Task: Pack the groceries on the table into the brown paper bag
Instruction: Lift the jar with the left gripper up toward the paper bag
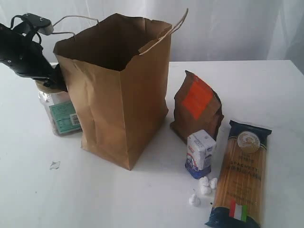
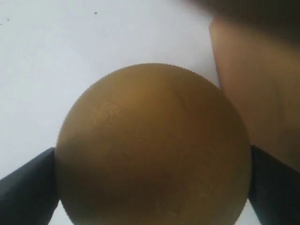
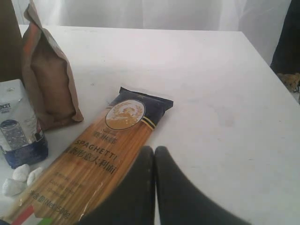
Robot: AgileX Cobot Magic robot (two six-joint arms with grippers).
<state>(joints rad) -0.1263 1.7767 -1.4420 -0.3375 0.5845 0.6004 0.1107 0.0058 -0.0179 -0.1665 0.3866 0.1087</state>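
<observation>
White tabletop (image 1: 266, 85): tan-lidded jar (image 1: 59, 111) in left end effector (image 2: 152, 187), beside paper bag (image 1: 118, 104).

exterior high, wide | left wrist down, close (jar (image 2: 154, 145)) | right wrist low; spaghetti (image 3: 108, 154) shared

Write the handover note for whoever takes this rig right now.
Left gripper: shut on the jar, which stands on the table beside the bag.
Right gripper: shut, empty, by the spaghetti pack.
Pouch, carton and spaghetti pack are on the table.
Done: cannot tell, the bag's inside is hidden.
To do: jar, pouch, carton, spaghetti pack into the bag.
</observation>
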